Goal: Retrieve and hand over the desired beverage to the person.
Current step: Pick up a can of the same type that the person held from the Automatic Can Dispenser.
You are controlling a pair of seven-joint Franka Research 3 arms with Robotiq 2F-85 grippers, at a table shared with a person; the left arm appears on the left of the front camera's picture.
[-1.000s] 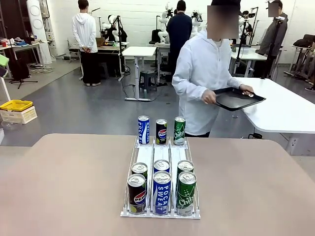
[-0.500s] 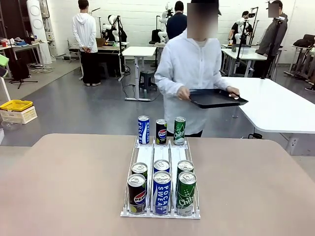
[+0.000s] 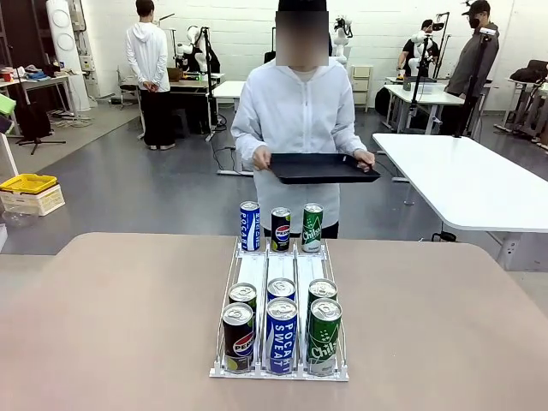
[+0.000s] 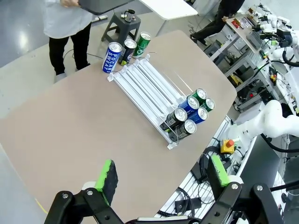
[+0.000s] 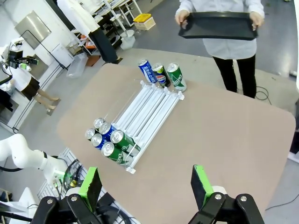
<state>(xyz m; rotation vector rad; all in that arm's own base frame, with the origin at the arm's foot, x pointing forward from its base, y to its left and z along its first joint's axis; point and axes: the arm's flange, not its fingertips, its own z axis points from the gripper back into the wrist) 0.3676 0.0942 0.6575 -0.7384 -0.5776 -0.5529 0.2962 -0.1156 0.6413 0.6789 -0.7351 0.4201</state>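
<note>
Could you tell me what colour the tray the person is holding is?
The tray is black, clearest in the front view.

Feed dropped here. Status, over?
Left gripper and right gripper: jaws open, empty, above table. Cans untouched in rack. Person stands at far side holding tray.

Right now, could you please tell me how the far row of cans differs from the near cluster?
The far row has three cans in one line; the near cluster has six in two lines. In the far row the blue can stands left and the dark one in the middle; in the near cluster they swap. Both stand upright at opposite ends of the white rack, green cans on the right.
</note>
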